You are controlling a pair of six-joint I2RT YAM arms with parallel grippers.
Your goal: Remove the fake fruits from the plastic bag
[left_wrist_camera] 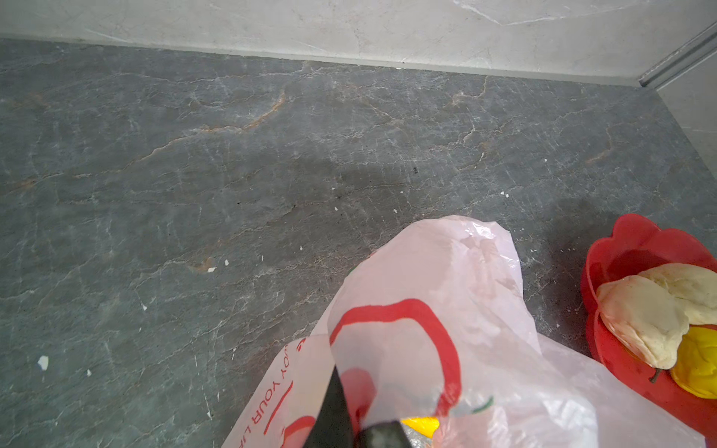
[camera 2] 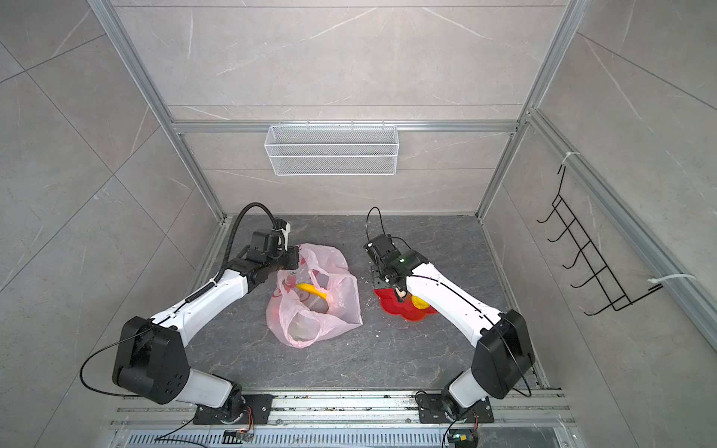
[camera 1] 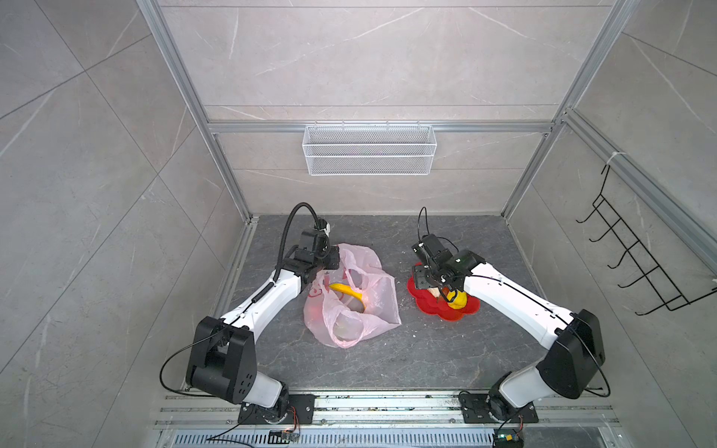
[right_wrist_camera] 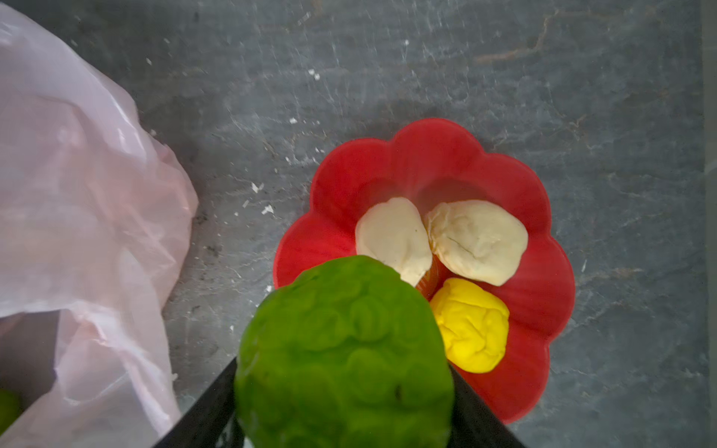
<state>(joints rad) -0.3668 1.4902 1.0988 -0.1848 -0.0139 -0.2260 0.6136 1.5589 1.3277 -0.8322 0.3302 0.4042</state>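
The pale-pink plastic bag (camera 1: pixel 361 306) lies crumpled left of centre in both top views, with a yellow banana (camera 1: pixel 346 290) showing in its open mouth. My left gripper (left_wrist_camera: pixel 355 422) is shut on the bag's far rim, pinching the printed film (left_wrist_camera: pixel 392 341). My right gripper (right_wrist_camera: pixel 343 372) is shut on a green netted ball (right_wrist_camera: pixel 345 349), held just above the near-left edge of the red flower-shaped dish (right_wrist_camera: pixel 426 155). Two pale beige lumps (right_wrist_camera: pixel 392 232) and a yellow lumpy fruit (right_wrist_camera: pixel 473 326) lie in the dish. Something green (right_wrist_camera: pixel 7 407) shows inside the bag.
A white wire basket (camera 1: pixel 368 149) hangs on the back wall. A black hook rack (camera 1: pixel 628 256) sits on the right wall. Aluminium frame posts (camera 1: pixel 232 186) bound the dark stone floor (camera 1: pixel 426 349). The dish (camera 1: pixel 461 312) stands about a hand's width right of the bag.
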